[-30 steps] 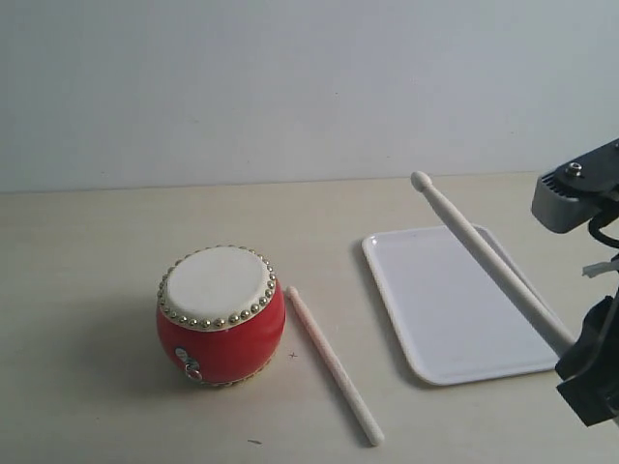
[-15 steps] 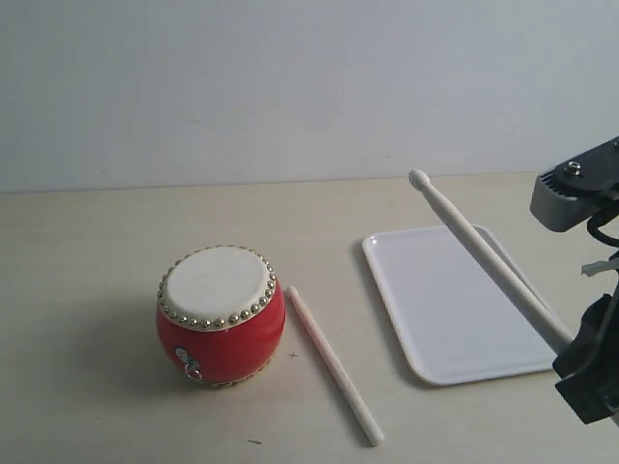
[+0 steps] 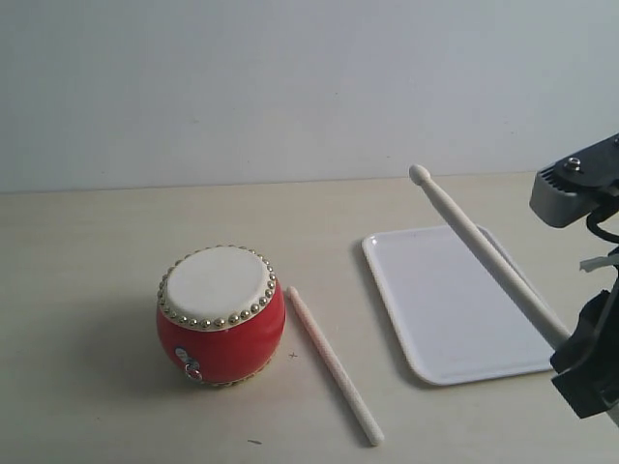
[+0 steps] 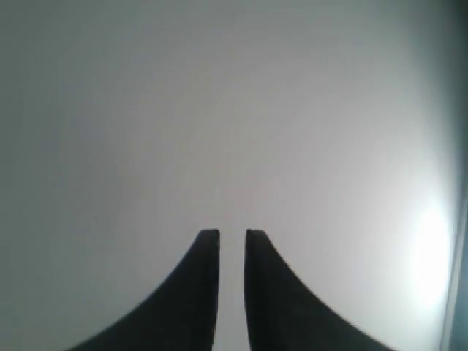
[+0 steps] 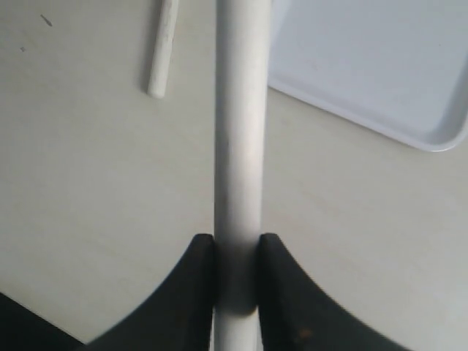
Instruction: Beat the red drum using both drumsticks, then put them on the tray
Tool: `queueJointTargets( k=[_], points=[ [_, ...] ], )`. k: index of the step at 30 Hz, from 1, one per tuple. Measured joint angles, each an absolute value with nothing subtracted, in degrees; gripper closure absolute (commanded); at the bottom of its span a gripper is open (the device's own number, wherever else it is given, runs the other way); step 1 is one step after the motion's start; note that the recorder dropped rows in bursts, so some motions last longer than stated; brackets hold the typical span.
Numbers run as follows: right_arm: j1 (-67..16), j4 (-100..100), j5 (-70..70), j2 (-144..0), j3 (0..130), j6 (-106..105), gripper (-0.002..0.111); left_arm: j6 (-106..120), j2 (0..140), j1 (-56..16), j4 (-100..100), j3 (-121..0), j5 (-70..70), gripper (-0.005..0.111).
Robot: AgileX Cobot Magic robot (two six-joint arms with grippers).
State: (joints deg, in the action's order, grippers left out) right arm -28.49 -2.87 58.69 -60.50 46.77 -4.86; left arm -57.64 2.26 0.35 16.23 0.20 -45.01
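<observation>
My right gripper (image 5: 235, 245) stays clenched on the butt of one smooth, pale wooden drumstick (image 3: 484, 253). Its rounded tip has crept slightly up and left, and it slants above the glossy white tray (image 3: 426, 300) at right. My left gripper (image 4: 232, 238) is empty, its jaws slightly apart, and the other drumstick (image 3: 334, 365) lies unmoved on the table (image 3: 97, 242), just right of the gold-studded red drum (image 3: 221, 319).

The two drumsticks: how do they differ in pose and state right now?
The raised drumstick is gripped near its butt end by the right claw; the lying drumstick is held by nothing. The raised drumstick slants upward with its tip in the air; the lying drumstick rests flat on the table beside the red drum. Both are slim, pale sticks.
</observation>
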Motion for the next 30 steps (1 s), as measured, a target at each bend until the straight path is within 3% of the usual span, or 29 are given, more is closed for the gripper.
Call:
queueJointTargets(
  k=[3, 5, 10, 16, 22, 25, 30],
  points=[
    [-28.5, -2.9, 58.5, -60.5, 46.8, -4.9, 0.108, -58.3, 2.3, 0.4, 16.1, 0.2, -46.6, 0.095],
    [-28.5, -2.9, 58.0, -60.5, 46.8, -4.9, 0.108, -60.1, 2.3, 0.4, 16.3, 0.2, -45.7, 0.105],
    [-28.5, -1.4, 56.4, -60.5, 46.8, -4.9, 0.108, -77.8, 6.4, 0.4, 30.3, -4.8, -29.7, 0.107],
    [-28.5, 0.0, 55.9, -60.5, 46.8, -4.9, 0.108, -100.6, 26.4, 0.4, 60.1, -20.4, -22.0, 0.107],
    [-28.5, 0.0, 54.9, -60.5, 46.8, -5.1, 0.108, -119.8, 48.7, 0.4, 90.7, -36.4, -31.2, 0.107],
    [-28.5, 0.0, 54.7, -60.5, 46.8, -5.4, 0.108, -114.8, 54.2, 0.4, 97.6, -43.8, -33.3, 0.107],
    [-28.5, 0.0, 54.6, -60.5, 46.8, -5.4, 0.108, -75.7, 56.4, 0.4, 99.6, -51.9, -27.1, 0.107]
  ],
)
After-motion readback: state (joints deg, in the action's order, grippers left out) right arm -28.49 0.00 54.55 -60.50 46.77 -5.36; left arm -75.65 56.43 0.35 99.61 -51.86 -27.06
